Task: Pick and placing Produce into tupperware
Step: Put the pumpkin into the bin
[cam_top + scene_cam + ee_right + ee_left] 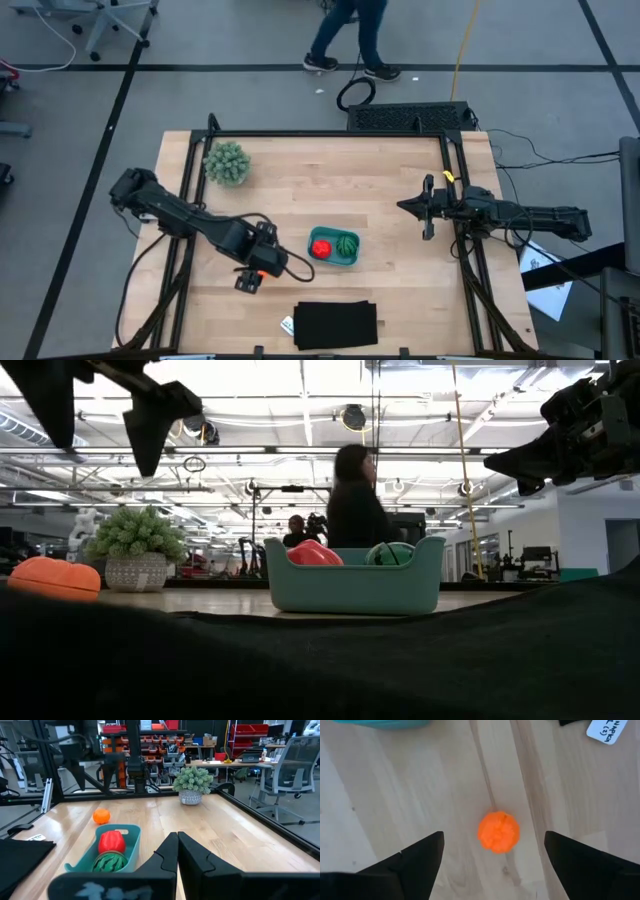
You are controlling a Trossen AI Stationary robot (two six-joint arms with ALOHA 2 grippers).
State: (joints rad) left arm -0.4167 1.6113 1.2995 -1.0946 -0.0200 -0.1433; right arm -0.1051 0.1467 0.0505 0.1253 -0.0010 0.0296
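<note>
The small orange ball [498, 831] rests on the bare wood. My left gripper [492, 847] hovers over it, open, with one finger on each side and clear of it; in the low view the left gripper [95, 420] stands well above the orange ball [55, 576]. The teal tub [333, 258] sits mid-table with the red ball [321, 247] and the striped green ball [347, 244] inside. In the right wrist view the tub [75, 865] lies ahead. My right gripper [425, 208] waits near the table's right edge, raised, fingers shut [177, 845].
A fuzzy pale-green plant clump [227, 163] stands near the far left corner. A flat black rectangle [336, 324] with a white label [287, 325] beside it lies at the near edge. A person [350, 35] walks on the floor beyond the far edge.
</note>
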